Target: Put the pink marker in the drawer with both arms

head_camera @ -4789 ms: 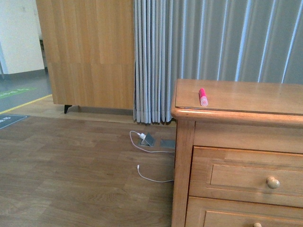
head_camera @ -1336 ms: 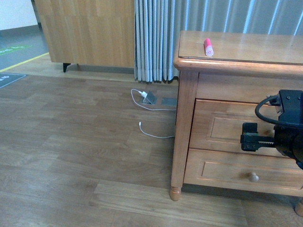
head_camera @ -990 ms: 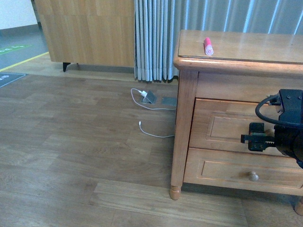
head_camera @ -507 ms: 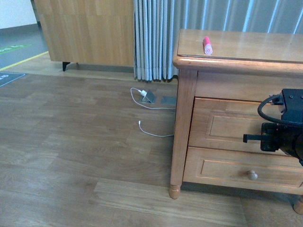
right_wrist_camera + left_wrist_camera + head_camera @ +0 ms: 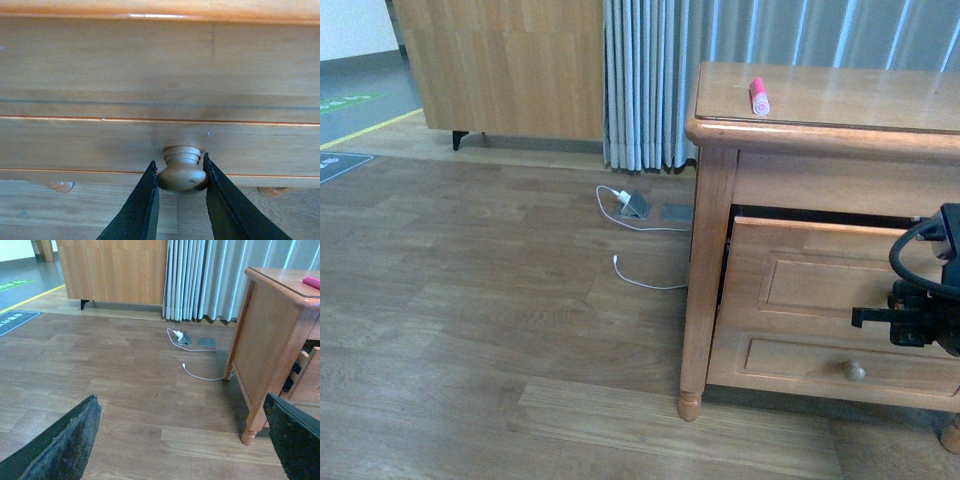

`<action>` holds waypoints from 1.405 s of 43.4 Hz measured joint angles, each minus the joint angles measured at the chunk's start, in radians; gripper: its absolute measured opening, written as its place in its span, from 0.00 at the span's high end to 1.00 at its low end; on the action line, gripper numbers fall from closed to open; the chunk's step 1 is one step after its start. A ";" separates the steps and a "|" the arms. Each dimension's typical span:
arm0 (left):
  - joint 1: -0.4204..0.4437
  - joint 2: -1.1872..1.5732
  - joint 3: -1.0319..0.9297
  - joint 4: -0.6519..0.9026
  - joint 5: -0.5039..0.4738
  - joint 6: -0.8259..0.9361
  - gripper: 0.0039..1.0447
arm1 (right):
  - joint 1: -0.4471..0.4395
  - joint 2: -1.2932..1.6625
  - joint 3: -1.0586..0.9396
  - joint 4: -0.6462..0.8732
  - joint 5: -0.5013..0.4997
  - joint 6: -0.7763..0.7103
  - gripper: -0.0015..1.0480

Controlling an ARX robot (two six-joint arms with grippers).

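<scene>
Your right gripper (image 5: 180, 167) is closed around the round pale knob (image 5: 182, 172) of the drawer (image 5: 820, 285), the dresser's wide top drawer. In the right wrist view, both black fingers (image 5: 145, 200) press against the knob's sides, one on each side. The jaws stand only as far apart as the knob is wide. Nothing else is between them.

In the front view, the drawer stands a little way out from the dresser (image 5: 710, 250). A dark gap shows along the drawer's upper edge. The lower drawer (image 5: 800, 360) beneath it sits flush, with its own small knob showing.

The pink marker (image 5: 758, 96) lies on the dresser's top, near the top's left front corner. It is outside the drawer and well apart from both grippers. Its paler cap end points toward you.

Your left gripper (image 5: 180, 405) holds nothing. In the left wrist view, its jaws are spread wide, with one black finger at each lower corner. It hangs over bare wooden floor (image 5: 125, 370), off to the dresser's left side.

A white cable (image 5: 640, 280) trails on the floor near the dresser's left leg. A grey curtain (image 5: 650, 80) hangs behind
</scene>
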 joint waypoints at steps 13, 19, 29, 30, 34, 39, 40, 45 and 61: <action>0.000 0.000 0.000 0.000 0.000 0.000 0.06 | -0.035 -0.140 -0.225 0.020 -0.085 0.024 0.79; 0.000 0.000 0.000 0.000 0.000 0.000 0.06 | -0.059 -0.209 -0.334 0.038 -0.129 0.044 0.79; 0.000 0.000 0.000 0.000 0.000 0.000 0.06 | -0.082 -0.271 -0.471 0.103 -0.171 0.042 0.79; 0.000 0.000 0.000 0.000 0.000 0.000 0.06 | -0.085 -0.276 -0.484 0.111 -0.177 0.043 0.79; 0.000 0.000 0.000 0.000 0.000 0.000 0.06 | -0.094 -0.285 -0.529 0.150 -0.201 0.039 0.74; 0.000 0.000 0.000 0.000 0.000 0.000 0.06 | -0.110 -0.334 -0.581 0.150 -0.204 0.039 0.51; 0.000 0.000 0.000 0.000 0.000 0.000 0.06 | -0.114 -0.356 -0.589 0.134 -0.205 0.039 0.46; 0.000 0.000 0.000 0.000 0.000 0.000 0.06 | -0.128 -0.495 -0.611 0.010 -0.249 0.026 0.27; 0.000 0.000 0.000 0.000 0.000 0.000 0.06 | -0.250 -1.258 -0.631 -0.648 -0.470 -0.088 0.08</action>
